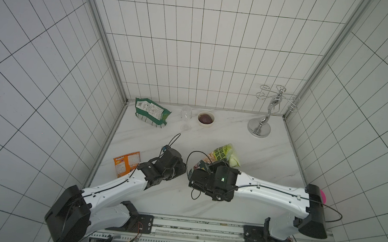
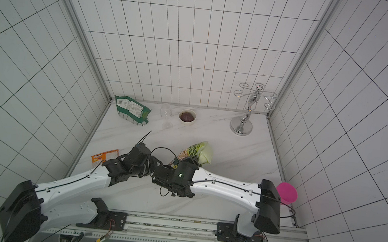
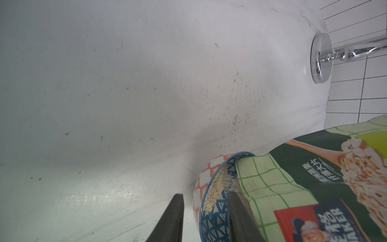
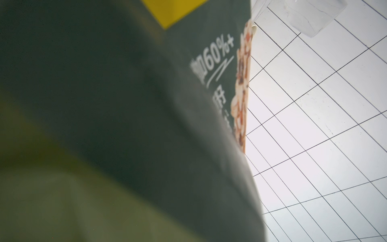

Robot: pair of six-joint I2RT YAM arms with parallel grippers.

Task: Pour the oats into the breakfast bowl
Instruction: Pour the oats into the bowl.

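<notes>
In the left wrist view the breakfast bowl (image 3: 201,184) shows an orange lattice outside, a blue rim and blue triangle mesh inside. Pale oats (image 3: 215,188) lie against its inner wall. My left gripper (image 3: 205,193) is part open around the bowl's near wall, one finger (image 3: 240,215) inside and one finger (image 3: 173,218) outside. The lime-green and white oats pouch (image 1: 224,154) (image 3: 314,178) hangs tilted with its mouth inside the bowl's rim. My right gripper (image 1: 207,171) is shut on the pouch. The pouch (image 4: 146,104) hides its fingers in the right wrist view. Both wrists hide the bowl in both top views.
Along the back wall stand a dark green bag (image 1: 152,113), a clear stemmed glass (image 1: 186,118), a small white bowl with a dark inside (image 1: 205,119) and a chrome stand (image 1: 259,128). An orange packet (image 1: 126,163) lies by the left wall. A pink cup (image 2: 286,194) sits behind the right arm.
</notes>
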